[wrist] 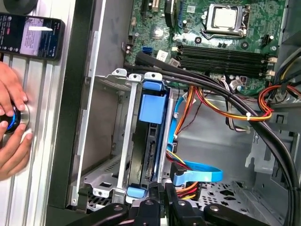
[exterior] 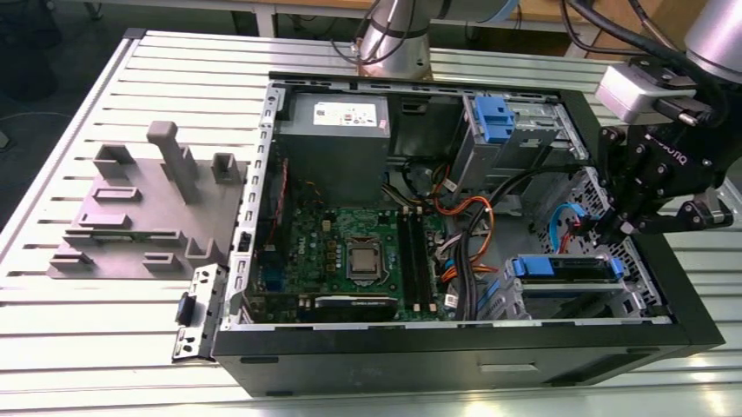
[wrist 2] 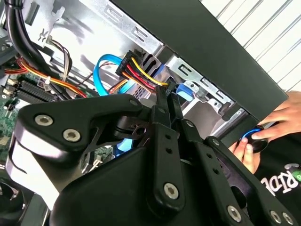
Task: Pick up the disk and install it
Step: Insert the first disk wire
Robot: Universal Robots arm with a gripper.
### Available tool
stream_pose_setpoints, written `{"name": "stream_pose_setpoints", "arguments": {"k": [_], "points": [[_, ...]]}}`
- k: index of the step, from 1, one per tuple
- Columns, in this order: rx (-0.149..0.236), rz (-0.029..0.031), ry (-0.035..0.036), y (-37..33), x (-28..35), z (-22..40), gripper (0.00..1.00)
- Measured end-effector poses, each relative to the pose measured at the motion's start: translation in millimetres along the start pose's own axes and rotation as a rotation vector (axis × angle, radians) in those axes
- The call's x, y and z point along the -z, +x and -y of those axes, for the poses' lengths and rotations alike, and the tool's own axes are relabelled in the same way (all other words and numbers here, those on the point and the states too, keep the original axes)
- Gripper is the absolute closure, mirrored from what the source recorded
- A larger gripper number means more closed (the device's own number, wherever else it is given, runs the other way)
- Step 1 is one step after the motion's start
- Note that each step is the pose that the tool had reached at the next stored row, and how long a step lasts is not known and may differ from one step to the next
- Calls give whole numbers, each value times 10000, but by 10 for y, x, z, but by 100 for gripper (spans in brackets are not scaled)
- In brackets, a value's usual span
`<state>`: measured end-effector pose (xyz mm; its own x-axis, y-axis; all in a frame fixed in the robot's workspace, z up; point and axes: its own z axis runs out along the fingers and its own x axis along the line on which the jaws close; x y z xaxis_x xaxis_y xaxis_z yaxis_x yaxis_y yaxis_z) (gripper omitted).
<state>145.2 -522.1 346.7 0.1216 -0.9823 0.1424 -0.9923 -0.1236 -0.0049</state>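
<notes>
As the end effector (exterior: 612, 230) hangs over the open computer case (exterior: 440, 365) on the exterior view's right, its fingers are nearly closed. The disk (exterior: 562, 268) sits slotted in the drive cage at the near right corner, blue bracket around it, the fingertips just beside its cabled end. Outside the case wall, a person's hand (wrist: 11, 132) rests on the worktop (exterior: 116, 347).

The arm's tool (exterior: 612, 231) points downward, fingers (wrist 2: 161, 101) nearly closed.
</notes>
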Motion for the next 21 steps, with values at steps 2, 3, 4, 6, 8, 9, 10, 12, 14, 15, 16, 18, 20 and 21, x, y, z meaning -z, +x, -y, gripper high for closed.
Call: {"name": "stream_pose_setpoints", "arguments": {"k": [2,3,4,6,8,9,10,12,14,15,16,18,20,21], "points": [[-240,-3,-20,-1,-5,-2,83],[-362,-5,-32,-1,-7,-3,83],[-437,-5,-35,-2,-9,-7,83],[-478,-10,4,-4,-11,-26,83],[-486,-15,58,5,-16,-53,83],[-490,-20,88,13,-18,-68,83],[-495,-19,118,22,-22,-83,83],[-501,-16,165,46,-34,-104,83],[-507,-1,209,76,-49,-123,83],[-511,18,236,88,-56,-136,83],[-516,36,267,93,-61,-152,83],[-528,63,342,92,-71,-185,83],[-553,66,398,89,-82,-206,83],[-568,64,423,87,-87,-217,83]]}}
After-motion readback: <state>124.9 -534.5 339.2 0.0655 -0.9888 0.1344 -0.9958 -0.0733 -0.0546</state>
